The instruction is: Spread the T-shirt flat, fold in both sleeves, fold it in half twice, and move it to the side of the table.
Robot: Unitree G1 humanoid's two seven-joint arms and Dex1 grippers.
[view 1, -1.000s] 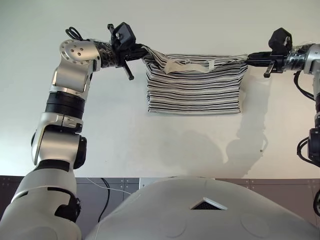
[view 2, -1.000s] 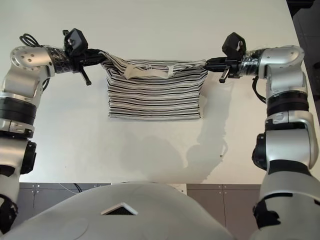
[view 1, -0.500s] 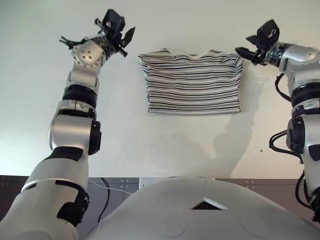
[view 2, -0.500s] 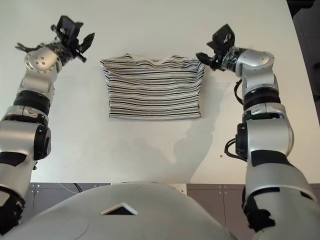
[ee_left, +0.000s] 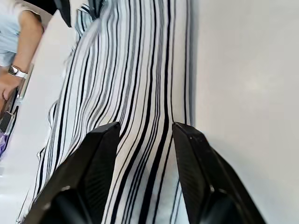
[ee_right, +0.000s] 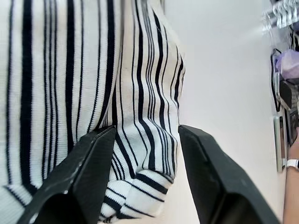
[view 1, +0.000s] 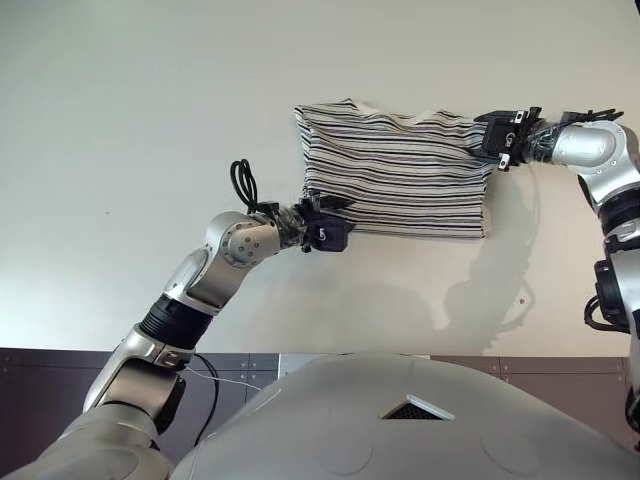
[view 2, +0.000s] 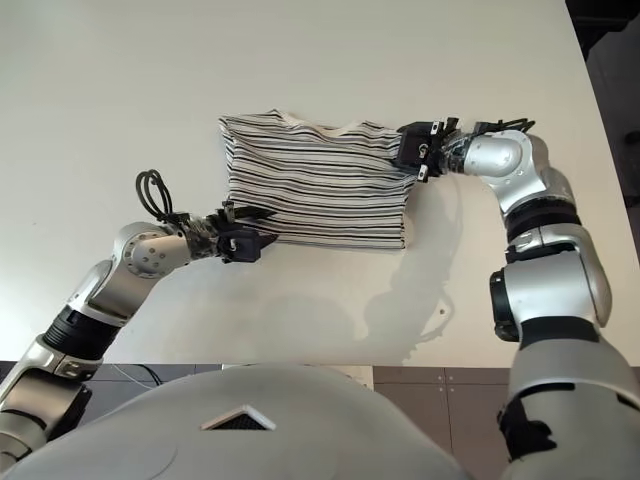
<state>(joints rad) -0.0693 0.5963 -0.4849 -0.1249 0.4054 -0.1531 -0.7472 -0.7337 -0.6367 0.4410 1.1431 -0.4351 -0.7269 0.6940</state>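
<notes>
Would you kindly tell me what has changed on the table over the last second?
Both claws released the T-shirt, which dropped flat, folded. The left claw then came down to its near left corner and the right claw to its far right corner, each open astride the fabric. The T-shirt kept its place on the table.

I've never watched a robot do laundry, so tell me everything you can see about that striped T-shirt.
The T-shirt is white knit cloth with thin black stripes and a pale ribbed neckline along its far edge. It lies flat on the white table as a rough rectangle, with no sleeves sticking out. The left tool, open, sits at its near left corner, and the right tool, open, sits at its far right corner. Cloth shows between the fingers of each.
</notes>
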